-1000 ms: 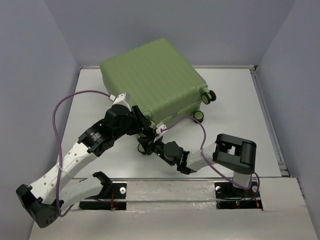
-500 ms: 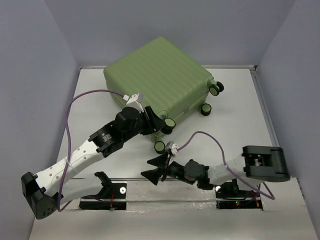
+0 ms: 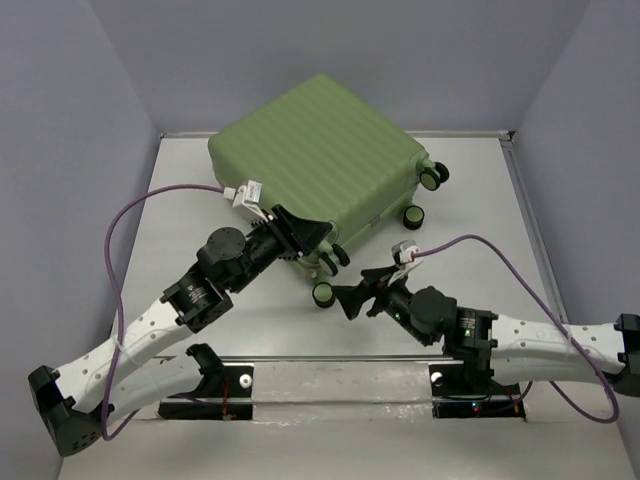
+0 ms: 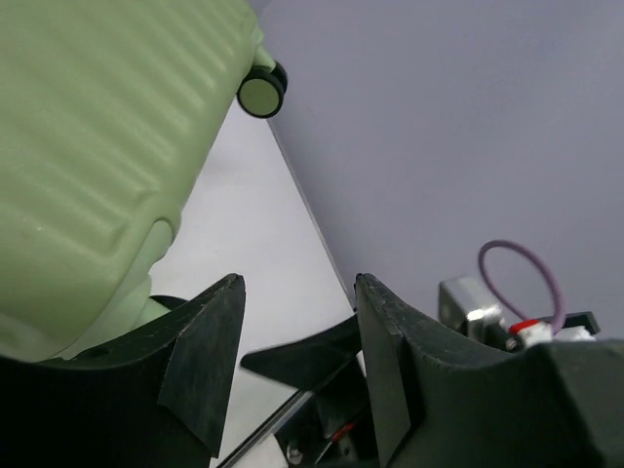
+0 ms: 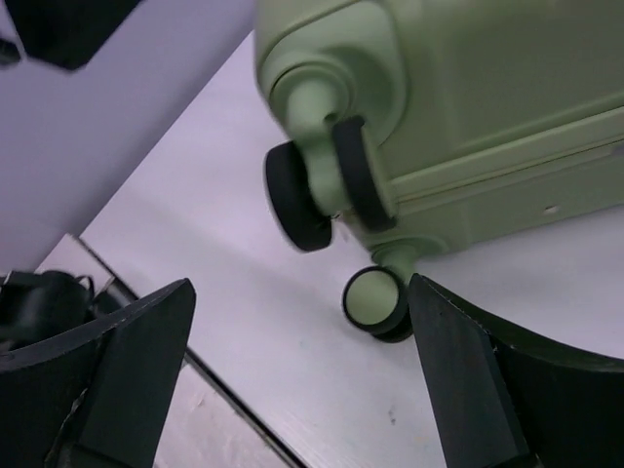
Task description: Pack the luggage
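The luggage lies shut on the table, ribbed light-green shell up, wheels toward the right and the near side. My left gripper is open at its near-left corner with nothing between the fingers. In the left wrist view the luggage fills the left side, beside the left gripper. My right gripper stands wide open just right of the nearest wheel. The right wrist view has that green-faced wheel close to the right fingertip of the right gripper, and a black wheel under the luggage corner.
Two more wheels stick out at the luggage's right side. Grey walls close in the table on the left, back and right. A purple cable loops above the right arm. The arm bases and a metal rail run along the near edge.
My right gripper has opened wide, drawn back toward the near edge, then come forward to the nearest wheel. The luggage shifted slightly right early on. My left gripper stays at its near-left corner.
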{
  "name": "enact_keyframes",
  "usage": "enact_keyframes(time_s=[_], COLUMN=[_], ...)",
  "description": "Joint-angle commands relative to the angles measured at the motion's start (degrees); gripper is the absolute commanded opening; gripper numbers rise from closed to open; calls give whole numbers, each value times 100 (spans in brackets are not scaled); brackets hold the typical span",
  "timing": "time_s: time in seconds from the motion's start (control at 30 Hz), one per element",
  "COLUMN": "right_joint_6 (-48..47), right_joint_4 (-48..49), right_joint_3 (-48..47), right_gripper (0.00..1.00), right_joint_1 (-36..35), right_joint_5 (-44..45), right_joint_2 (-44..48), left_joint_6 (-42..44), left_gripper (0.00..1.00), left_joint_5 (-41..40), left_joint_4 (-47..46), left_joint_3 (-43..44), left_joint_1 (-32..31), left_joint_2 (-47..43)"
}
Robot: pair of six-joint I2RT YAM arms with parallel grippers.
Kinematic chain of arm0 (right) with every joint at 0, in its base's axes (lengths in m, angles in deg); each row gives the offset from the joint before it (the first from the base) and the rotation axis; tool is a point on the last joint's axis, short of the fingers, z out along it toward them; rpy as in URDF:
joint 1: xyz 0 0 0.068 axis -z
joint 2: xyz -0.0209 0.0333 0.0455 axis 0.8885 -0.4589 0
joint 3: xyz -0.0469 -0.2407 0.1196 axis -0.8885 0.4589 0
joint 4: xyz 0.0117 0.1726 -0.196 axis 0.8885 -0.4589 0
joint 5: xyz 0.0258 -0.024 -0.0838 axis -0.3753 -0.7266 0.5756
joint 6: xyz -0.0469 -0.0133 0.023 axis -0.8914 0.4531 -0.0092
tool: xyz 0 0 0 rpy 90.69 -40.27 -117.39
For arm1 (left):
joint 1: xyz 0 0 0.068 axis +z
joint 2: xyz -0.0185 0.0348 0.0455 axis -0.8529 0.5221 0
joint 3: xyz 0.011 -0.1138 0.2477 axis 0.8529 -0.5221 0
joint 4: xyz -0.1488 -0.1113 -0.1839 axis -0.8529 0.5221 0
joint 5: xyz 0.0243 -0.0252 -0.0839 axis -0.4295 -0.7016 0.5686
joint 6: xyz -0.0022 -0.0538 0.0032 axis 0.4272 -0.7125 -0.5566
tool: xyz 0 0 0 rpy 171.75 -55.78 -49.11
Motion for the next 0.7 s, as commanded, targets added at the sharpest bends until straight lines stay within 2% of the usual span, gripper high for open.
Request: enact_keyframes(time_s=[0.0,0.17,0.33,0.47,0.53,0.67], right_joint_6=[-211,-571,-527,-510,-510,-493], right_joint_4=[-822,-497,-102,83,83,83], right_joint_3=[-465,-798,-1001,-1027,-966,-887], right_gripper=[97,100,100,100,100,100], right_joint_1=[654,1306,1719,1834,1834,1896], right_joint_5=[-79,-1125,-1820,-2067,-2059,-2155], right_joint_2=[87,-290,-686,-748,-608,-405], left_joint_6=[370,477,486,512,460,319], left_gripper=[60,56,51,30,16,10], left_joint_5=[-384,-842,-597,9,10,1], left_joint_4=[143,688,636,311,293,74], left_joint_3=[-95,-744,-1044,-1228,-1351,-1624], left_joint_1=[-9,-9,-9,-9,-18,-18], left_joint_2=[-349,-903,-790,-456,-455,-324])
